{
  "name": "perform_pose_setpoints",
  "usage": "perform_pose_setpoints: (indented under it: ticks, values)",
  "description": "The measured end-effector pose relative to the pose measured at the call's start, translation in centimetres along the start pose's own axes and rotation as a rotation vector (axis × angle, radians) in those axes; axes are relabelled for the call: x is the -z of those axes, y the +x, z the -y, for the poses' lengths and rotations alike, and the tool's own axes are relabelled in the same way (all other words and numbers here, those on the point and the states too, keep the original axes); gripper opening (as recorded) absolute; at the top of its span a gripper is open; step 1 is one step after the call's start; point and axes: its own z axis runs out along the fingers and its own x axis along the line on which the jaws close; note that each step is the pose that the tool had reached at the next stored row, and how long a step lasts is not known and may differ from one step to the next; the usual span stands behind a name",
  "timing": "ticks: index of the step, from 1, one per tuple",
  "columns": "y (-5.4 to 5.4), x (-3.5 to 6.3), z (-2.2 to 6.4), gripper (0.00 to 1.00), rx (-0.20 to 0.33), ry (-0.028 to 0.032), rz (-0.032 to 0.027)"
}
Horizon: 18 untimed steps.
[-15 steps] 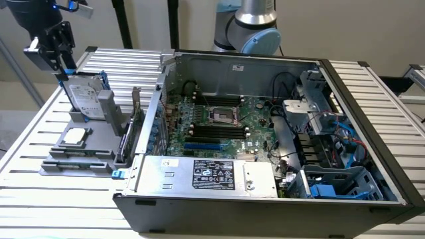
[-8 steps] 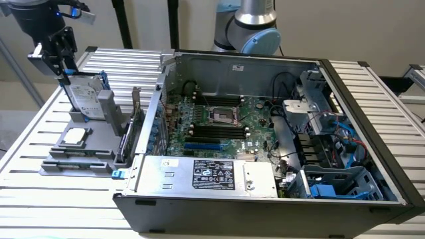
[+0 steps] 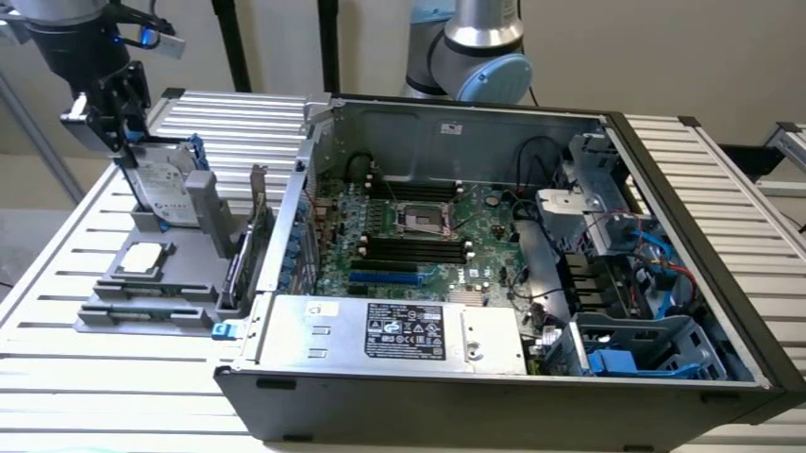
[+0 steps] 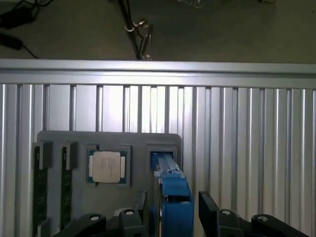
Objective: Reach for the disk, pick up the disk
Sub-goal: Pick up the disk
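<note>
**Fingers [image 4: 208,210] astride the disk [image 3: 164,184], grip not yet made**

Fingers apart at a narrow spread, one to each flat face of the disk, near its upper edge. A thin strip of table visible between one finger and the blue frame, so seemingly no squeeze yet. Gripper [image 4: 172,197] low over the holder [image 4: 113,140], lined up with the disk's thin edge.

Disk upright on edge in the holder's end slot, lower edge seated between the slot walls, labelled face turned outward in the exterior view.

Progress, as a judgement: reach as good as complete. Pick-up not done, with the disk seated in the holder and no firm hold to be seen.

Edges and room: slot walls close around the disk's foot, so probably little sideways freedom there. Open air above the holder. In the holder's neighbouring pocket, just beside the slot, a small square chip [image 4: 106,166]. Past it, at the holder's other end, two memory sticks [image 4: 39,192] in their grooves. Beyond the holder's slot end, bare ribbed table [image 4: 256,148]. Just beside the holder in the exterior view, an open computer case [image 3: 504,401], its side wall rising above the holder's base.
</note>
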Motion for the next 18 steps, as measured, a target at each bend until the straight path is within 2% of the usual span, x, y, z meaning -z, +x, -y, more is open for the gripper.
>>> perform_pose_setpoints:
  ticks: [3, 6, 12, 18]
  values:
    - [-0.13, -0.26, 0.00, 0.54, -0.006, -0.0076, 0.0001]
    - [-0.20, -0.35, -0.01, 0.54, -0.008, -0.0083, 0.0001]
    - [-0.20, -0.43, -0.25, 0.54, -0.008, -0.0064, 0.0001]
    - [-0.20, -0.53, -0.26, 0.54, -0.008, -0.0002, 0.0002]
